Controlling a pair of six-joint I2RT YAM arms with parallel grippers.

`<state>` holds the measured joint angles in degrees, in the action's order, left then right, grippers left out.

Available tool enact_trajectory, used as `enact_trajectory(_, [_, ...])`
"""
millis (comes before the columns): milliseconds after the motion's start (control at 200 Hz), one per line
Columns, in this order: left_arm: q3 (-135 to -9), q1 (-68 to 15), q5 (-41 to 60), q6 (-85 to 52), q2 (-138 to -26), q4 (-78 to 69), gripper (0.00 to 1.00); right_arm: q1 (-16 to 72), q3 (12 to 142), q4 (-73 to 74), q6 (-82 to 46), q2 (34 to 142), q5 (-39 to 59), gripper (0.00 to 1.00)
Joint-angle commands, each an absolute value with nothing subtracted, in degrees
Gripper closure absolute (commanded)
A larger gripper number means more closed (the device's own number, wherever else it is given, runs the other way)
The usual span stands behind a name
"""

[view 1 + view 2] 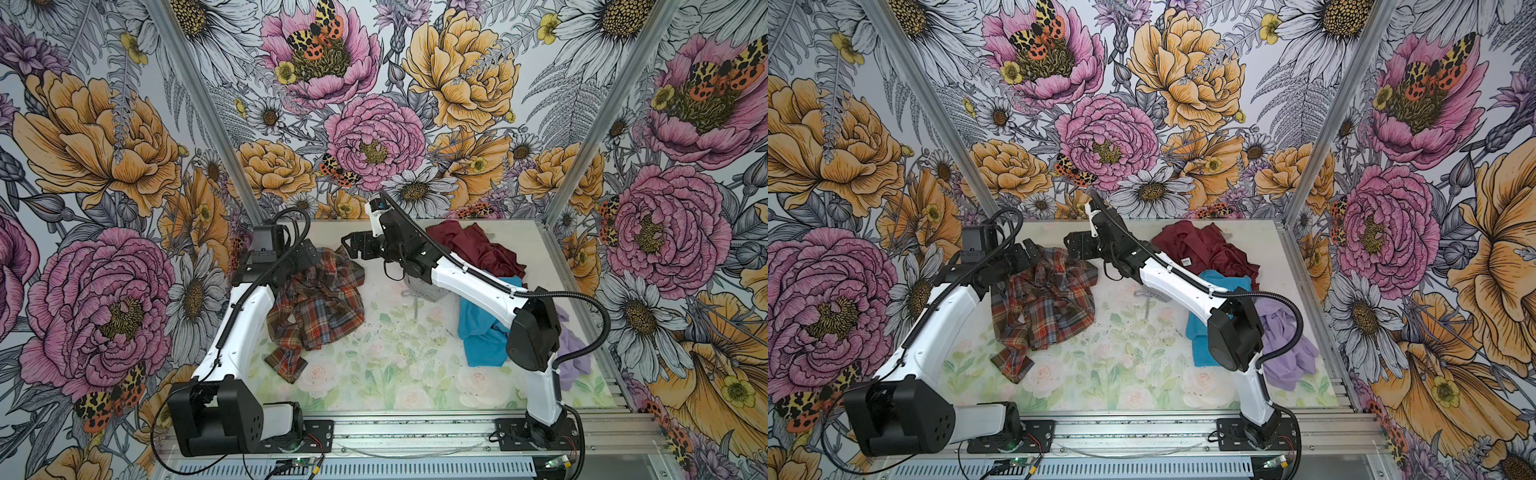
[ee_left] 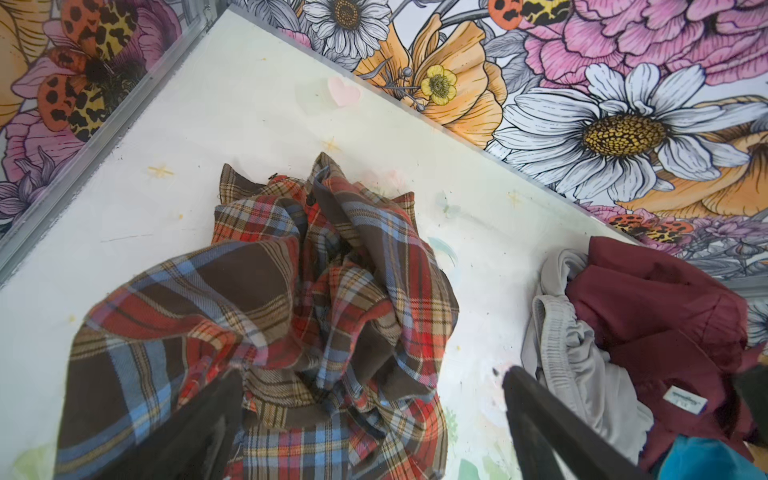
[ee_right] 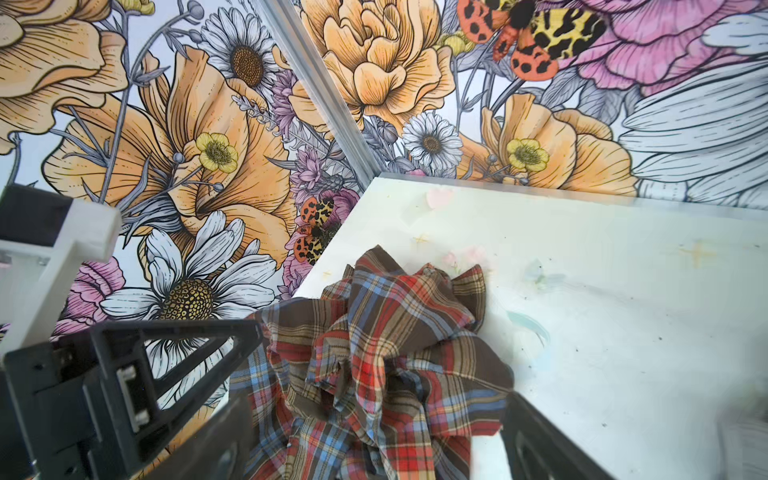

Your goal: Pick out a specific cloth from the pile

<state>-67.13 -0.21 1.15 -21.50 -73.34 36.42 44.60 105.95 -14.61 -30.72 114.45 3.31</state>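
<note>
Left pincer (image 2: 372,376) spread wide, right pincer (image 3: 378,401) likewise spread, plaid cloth (image 1: 320,303) crumpled beneath both, pile (image 1: 486,249) apart

The light is bright and even, and the shadows on the desk (image 1: 374,332) are soft and weak. In both wrist views the pale desk looks a little washed out, the dark claw fingers (image 2: 548,436) close to the lens are blurred, and the corners are stretched.
</note>
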Motion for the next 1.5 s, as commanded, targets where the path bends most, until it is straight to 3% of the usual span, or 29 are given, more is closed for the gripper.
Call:
enact_trajectory(0, [-64.08, -5.07, -4.98, -21.77, -68.54, 40.28, 0.01, 42.15, 99.36, -12.69, -27.43, 107.95, 0.00, 0.06])
enact_trajectory(195, [-59.54, -20.26, -14.63, -28.07, -68.95, 39.89, 0.01, 37.52, 82.39, -7.37, -26.68, 94.52, -2.72, 0.06])
enact_trajectory(320, [-58.65, -23.55, -14.52, -28.75, -75.88, 37.59, 0.02, 34.46, 74.24, -5.54, -27.61, 87.66, -2.53, 0.07])
enact_trajectory(550, [-59.08, -17.34, -10.68, -27.94, -87.37, 37.63, 0.09, 32.51, 65.95, -5.62, -26.36, 79.50, -2.74, 0.08])
enact_trajectory(1016, [-75.19, -6.31, -9.18, -21.23, -107.90, 35.60, 0.10, 23.17, 54.86, -7.55, -20.74, 67.12, -3.49, 0.07])
enact_trajectory(1261, [-80.37, -2.99, -7.72, -17.40, -107.77, 35.77, 0.08, 15.32, 52.58, -8.08, -20.55, 64.27, -0.76, 0.06])
enact_trajectory(1371, [-79.86, -3.75, -5.74, -16.15, -102.38, 35.69, 0.01, 13.07, 51.91, -8.35, -19.83, 63.38, -0.09, 0.06])
enact_trajectory(1496, [-76.96, -7.11, -5.19, -12.95, -94.85, 34.46, 0.01, 10.97, 51.41, -8.52, -19.23, 62.80, 0.23, 0.05])
